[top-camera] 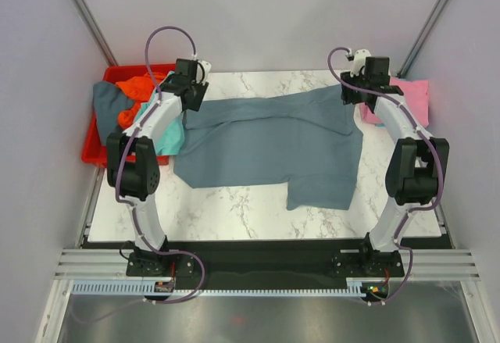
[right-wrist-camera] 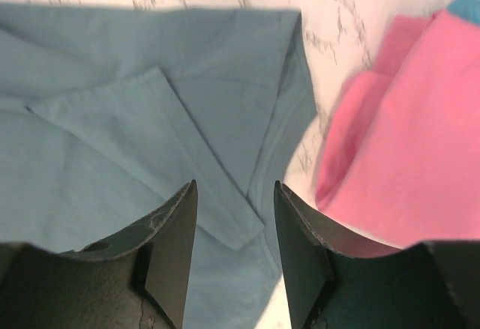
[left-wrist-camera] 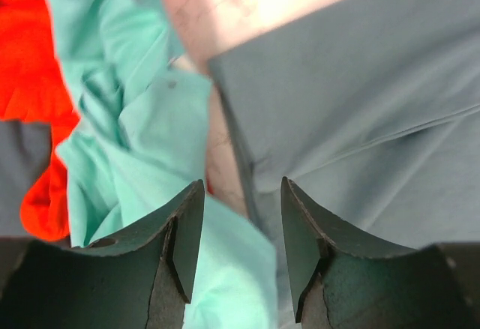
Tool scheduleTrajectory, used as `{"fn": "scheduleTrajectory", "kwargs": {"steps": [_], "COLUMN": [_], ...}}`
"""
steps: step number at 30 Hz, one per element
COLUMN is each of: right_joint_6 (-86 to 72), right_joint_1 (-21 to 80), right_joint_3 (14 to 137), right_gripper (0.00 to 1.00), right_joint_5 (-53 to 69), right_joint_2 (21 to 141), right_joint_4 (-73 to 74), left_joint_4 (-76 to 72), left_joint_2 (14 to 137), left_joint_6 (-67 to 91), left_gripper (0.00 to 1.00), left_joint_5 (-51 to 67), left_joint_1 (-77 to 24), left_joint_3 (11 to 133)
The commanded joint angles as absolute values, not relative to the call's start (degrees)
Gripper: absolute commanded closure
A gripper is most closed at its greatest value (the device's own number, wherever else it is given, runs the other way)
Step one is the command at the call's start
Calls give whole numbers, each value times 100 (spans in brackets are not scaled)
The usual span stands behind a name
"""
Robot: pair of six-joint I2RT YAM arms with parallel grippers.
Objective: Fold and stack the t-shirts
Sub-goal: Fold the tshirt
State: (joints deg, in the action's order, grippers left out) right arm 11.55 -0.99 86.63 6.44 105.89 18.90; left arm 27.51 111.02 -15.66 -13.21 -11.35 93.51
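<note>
**mako:** So where does the grey t-shirt (top-camera: 273, 144) sit, and what are the arms doing?

**jb:** It's spread flat mid-table (top-camera: 234, 202). The long axis runs 9 to 3 o'clock. I'd guess the hem is at 9 and the sleeves at 3, but I can't spot the collar. The left pincer (left-wrist-camera: 241, 194) hovers over the far 9 o'clock corner and the right pincer (right-wrist-camera: 234, 194) over the far 3 o'clock one. Both are released, with nothing between the fingers.

**mako:** So they grab the far edge and fold it toward 6?

**jb:** That's my read. The left one sits right over the seam with the teal shirt (left-wrist-camera: 127, 119), so it should shift toward 3 and pinch grey only. The right one should stay off the pink shirt (right-wrist-camera: 405, 171) and take the folded sleeve along with the edge. Then both lift together so the crease stays straight.
</note>
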Motion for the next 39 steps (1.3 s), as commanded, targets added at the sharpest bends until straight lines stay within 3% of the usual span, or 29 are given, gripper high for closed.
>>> {"fn": "scheduleTrajectory", "kwargs": {"steps": [1,6,11,23,33,39], "right_joint_6": [607,369,264,-387,-317,-316], "right_joint_1": [-132,-167,-229,-176,-26,123], "right_joint_3": [9271,9992,10801,10916,11074,11153], "right_gripper": [47,48,48,49,46,50], "right_joint_5": [931,1142,1344,2900,2725,2585], "right_joint_2": [11125,12101,12770,13332,13693,13711], "right_joint_4": [1810,1898,2268,2101,2109,2101], "left_joint_4": [3013,3217,3173,3261,3366,3366], "left_joint_2": [11616,12304,12735,13095,12894,12788], "left_joint_6": [-1521,-1362,-1511,-1494,-1266,-1239], "left_gripper": [48,50,52,53,53,53], "left_joint_5": [-924,-642,-519,-430,-290,-308], "left_joint_1": [-1283,-1327,-1388,-1626,-1617,-1617], "left_joint_3": [10193,11099,11188,10837,10609,10556]}}
